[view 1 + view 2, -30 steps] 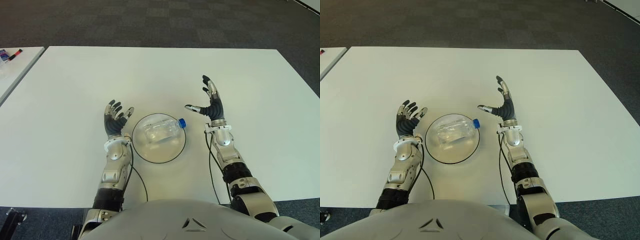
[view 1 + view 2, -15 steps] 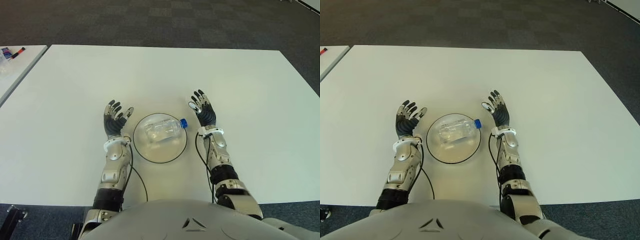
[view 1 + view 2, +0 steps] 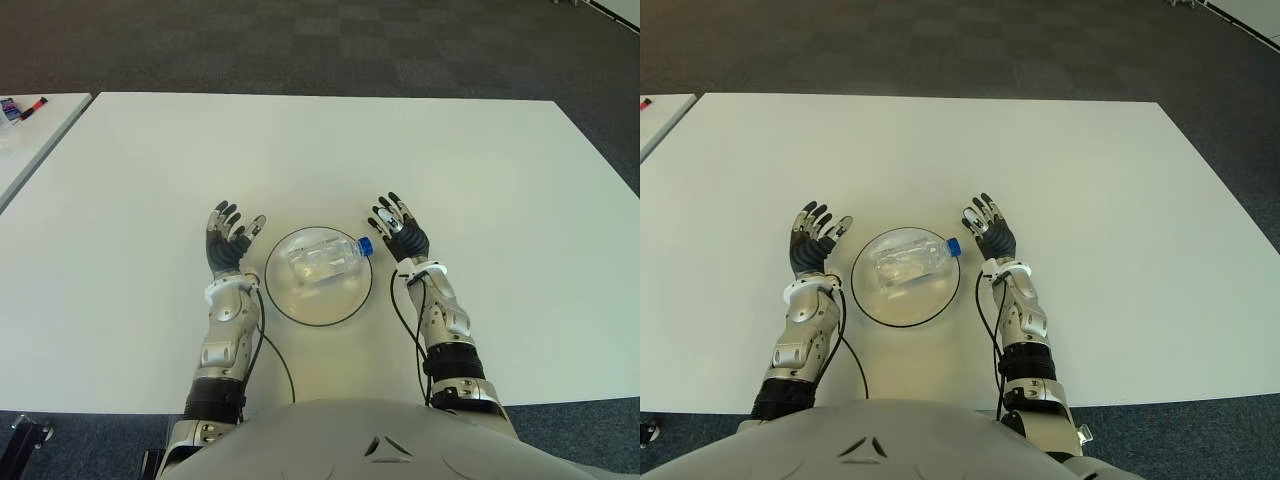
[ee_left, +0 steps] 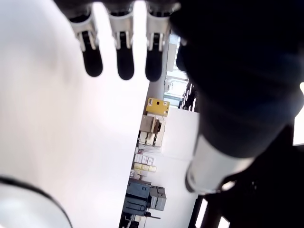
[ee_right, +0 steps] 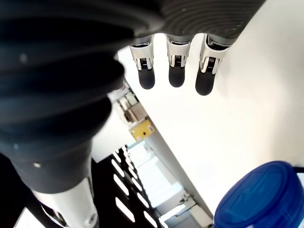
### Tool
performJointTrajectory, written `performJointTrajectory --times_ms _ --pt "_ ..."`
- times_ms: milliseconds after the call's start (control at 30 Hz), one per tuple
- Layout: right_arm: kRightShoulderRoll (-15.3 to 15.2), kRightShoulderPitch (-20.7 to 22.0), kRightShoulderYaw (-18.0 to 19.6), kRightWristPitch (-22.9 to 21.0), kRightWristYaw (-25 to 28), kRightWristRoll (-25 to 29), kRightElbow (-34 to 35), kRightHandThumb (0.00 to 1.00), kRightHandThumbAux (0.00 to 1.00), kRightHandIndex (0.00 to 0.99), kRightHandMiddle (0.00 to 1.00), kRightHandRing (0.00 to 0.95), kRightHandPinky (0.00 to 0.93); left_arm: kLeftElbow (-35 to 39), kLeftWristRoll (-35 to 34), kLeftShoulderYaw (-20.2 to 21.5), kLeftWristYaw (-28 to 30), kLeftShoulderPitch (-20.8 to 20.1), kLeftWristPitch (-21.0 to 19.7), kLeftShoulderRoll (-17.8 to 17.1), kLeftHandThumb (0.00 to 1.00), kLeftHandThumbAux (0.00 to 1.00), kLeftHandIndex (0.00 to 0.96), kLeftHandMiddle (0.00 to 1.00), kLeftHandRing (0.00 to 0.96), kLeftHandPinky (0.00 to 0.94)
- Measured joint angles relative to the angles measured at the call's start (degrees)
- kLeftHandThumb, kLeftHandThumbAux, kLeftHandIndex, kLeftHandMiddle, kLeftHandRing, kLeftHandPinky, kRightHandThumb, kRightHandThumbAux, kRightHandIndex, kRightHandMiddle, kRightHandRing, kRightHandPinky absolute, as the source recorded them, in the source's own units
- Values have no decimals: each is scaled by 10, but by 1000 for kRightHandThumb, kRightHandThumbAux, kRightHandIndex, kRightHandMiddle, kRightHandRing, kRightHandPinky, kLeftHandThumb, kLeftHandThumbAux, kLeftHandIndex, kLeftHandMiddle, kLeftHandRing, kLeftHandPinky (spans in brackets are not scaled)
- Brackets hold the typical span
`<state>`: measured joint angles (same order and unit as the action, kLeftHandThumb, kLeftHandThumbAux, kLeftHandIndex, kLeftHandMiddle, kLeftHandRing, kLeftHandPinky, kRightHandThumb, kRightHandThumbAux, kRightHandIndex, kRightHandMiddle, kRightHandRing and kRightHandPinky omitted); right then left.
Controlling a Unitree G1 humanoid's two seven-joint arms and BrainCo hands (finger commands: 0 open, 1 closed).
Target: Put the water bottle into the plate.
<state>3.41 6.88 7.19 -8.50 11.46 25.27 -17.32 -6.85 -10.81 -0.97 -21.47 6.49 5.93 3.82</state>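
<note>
Since a second ago, the right robot hand point(image 3: 399, 228) has come down from its raised spot to the far right and is now sitting low, just beside the plate's right edge; the water bottle, the plate and the left robot hand are lying where they were.

From the left eye, the water bottle point(image 3: 322, 264) is lying on its side inside the plate point(image 3: 290, 306), a clear dish with a dark rim, near the middle of the white surface point(image 3: 300, 150). Its blue cap point(image 3: 365, 245) is pointing right and reaching the plate's rim. The left robot hand point(image 3: 229, 240) is showing just left of the plate, fingers spread and holding nothing. The right robot hand is also spread wide and empty, close to the cap but apart from it.

From the right eye, the same layout is showing, with one hand flanking the plate on each side.

From the left wrist, three straight fingers point(image 4: 125, 64) are extending over bare surface, gripping nothing; a dark curve of the plate rim is peeking in at one corner.

From the right wrist, three straight fingers point(image 5: 176, 69) are likewise empty, with the blue cap nearby.

Judging by this, the placing step looks finished and the release is done. The next move probably calls only for drawing both hands back without nudging the cap.
</note>
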Motion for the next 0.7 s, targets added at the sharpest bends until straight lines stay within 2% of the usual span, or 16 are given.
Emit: performJointTrajectory --times_ms 333,700 --pt "1 -12 0 -46 -14 2 41 0 922 60 90 72 117 4 -10 1 5 0 -6 0 38 942 143 160 148 179" --pt "2 -29 -9 -65 -63 0 78 0 959 74 103 93 131 12 -22 4 4 1 -8 1 46 993 131 174 165 203"
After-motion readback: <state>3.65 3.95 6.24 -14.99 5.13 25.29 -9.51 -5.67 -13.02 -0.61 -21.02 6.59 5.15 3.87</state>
